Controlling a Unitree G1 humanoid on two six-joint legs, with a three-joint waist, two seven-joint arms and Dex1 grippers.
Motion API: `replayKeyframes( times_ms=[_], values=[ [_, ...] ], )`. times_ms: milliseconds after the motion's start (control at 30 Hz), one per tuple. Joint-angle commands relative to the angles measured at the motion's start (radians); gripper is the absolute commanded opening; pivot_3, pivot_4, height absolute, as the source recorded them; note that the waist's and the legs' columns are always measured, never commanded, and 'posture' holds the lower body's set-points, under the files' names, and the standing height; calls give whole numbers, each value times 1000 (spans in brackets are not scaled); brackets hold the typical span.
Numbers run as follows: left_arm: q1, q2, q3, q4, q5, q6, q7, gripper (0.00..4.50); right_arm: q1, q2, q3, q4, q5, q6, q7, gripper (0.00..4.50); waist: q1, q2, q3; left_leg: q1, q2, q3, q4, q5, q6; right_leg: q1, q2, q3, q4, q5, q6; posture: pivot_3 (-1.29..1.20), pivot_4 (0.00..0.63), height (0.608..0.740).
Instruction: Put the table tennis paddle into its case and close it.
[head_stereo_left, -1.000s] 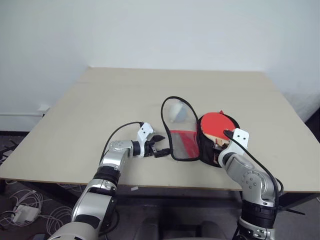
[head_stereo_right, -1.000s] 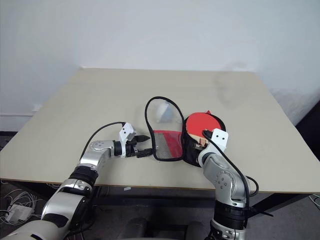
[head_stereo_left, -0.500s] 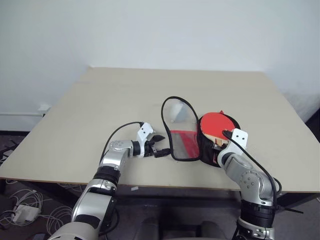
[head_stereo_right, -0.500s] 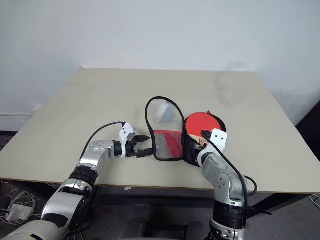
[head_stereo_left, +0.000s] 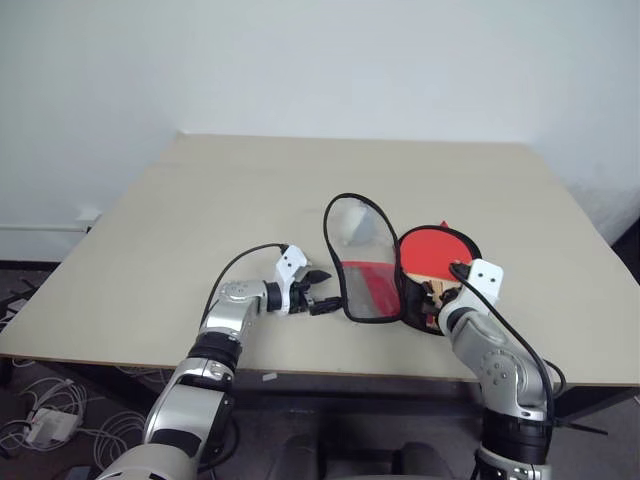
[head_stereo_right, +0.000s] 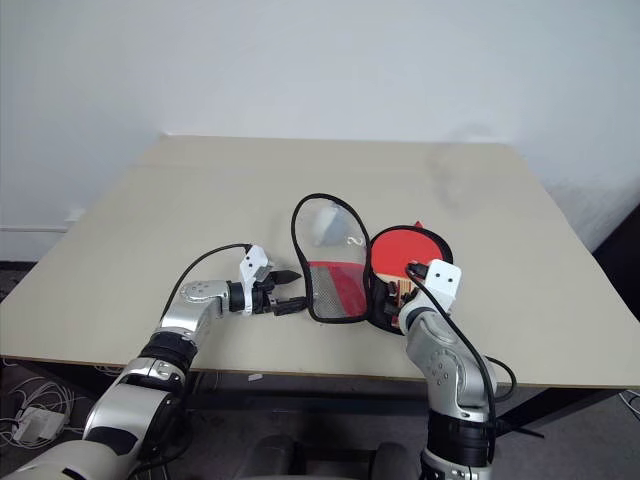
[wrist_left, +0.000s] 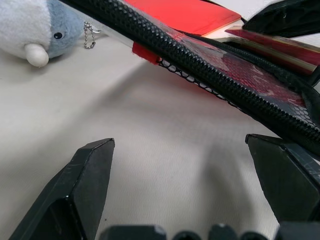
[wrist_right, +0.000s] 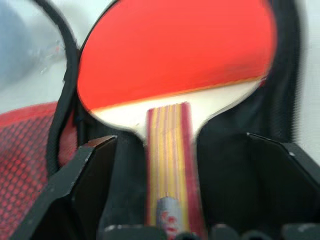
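Note:
The table tennis paddle (head_stereo_left: 435, 252), red face up, lies in the black half (head_stereo_left: 412, 308) of the case. Its striped handle (wrist_right: 170, 150) points toward my right gripper (wrist_right: 182, 142). That gripper is open, with a finger (wrist_right: 92, 175) on each side of the handle and clear of it. The case's clear lid with the red panel (head_stereo_left: 365, 285) stands open to the left, its black rim raised. My left gripper (head_stereo_left: 324, 290) is open and empty just left of that rim (wrist_left: 210, 70), low over the table.
A small grey-white plush charm (wrist_left: 35, 30) on a chain lies on the table behind the lid. The tan table (head_stereo_left: 200, 220) reaches far to the left and back. Its front edge runs close under both arms.
My right gripper has opened and let go of the paddle's handle, and its wrist has barely moved. The left arm has not moved.

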Motion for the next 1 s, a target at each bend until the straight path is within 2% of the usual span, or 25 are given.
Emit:
replayKeyframes(
  times_ms=[33,267,567,767,1000],
  values=[
    [-54,-19,26,-29,-35,-4,-11,4500,-34,-26,-90,-133,66,-148,78,4470,-1,0,0,0,0,0,0,0,0,0,0,0,0,0,0,0,0,740],
    [-103,-125,17,-34,-62,34,9,4500,-100,-106,-171,-38,48,-231,86,4470,-1,0,0,0,0,0,0,0,0,1,1,0,0,0,0,0,0,740],
    [-100,-308,-36,-64,-37,44,56,4500,-113,-105,-197,53,21,-314,56,4470,-1,0,0,0,0,0,0,0,0,1,0,0,0,0,0,0,0,740],
    [-75,-314,-22,-108,-61,128,99,4500,-85,-97,-210,52,15,-363,38,4470,-3,0,0,1,0,-1,-1,0,0,1,1,1,0,0,0,0,0,740],
    [-100,-248,31,-149,-93,373,191,4500,-71,-101,-210,68,12,-381,35,4470,-2,0,1,1,0,-1,0,0,0,1,1,1,0,0,0,0,0,740]
  ],
)
